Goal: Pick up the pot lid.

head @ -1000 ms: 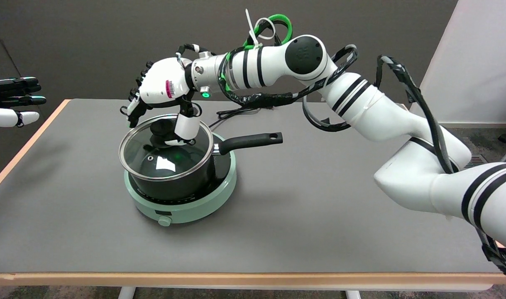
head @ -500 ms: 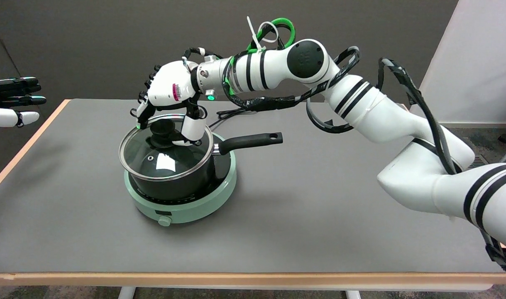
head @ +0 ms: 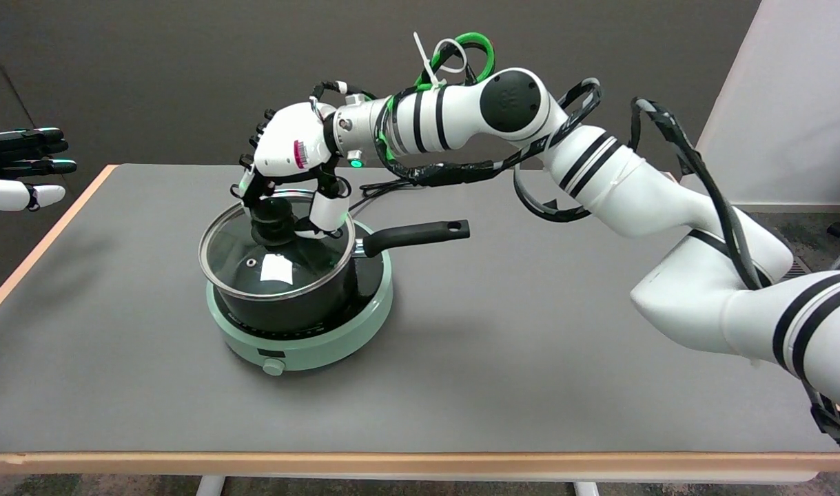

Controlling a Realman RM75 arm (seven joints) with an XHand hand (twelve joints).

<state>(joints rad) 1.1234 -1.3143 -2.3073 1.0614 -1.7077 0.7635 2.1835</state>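
right hand: sat over the lid's knob, fingers on the far-left side and thumb on the right side, closed around it; it looked like a grasp on the knob, contact partly hidden by the fingers
pot lid: glass with a metal rim, lay seated on the pot, roughly level, not lifted
knob: black, at the lid's centre, between the thumb and fingers
pot: black, stood on the burner, lid covering its mouth
pot handle: black, long, pointed to the picture's right, hole near its tip
burner: round, pale green, one dial at the front edge, stood on the table left of centre
table: grey top, light wood edge
right arm: white with black bands, reached in from the lower right, cables and a green loop along it
cord: black, ran over the table behind the burner
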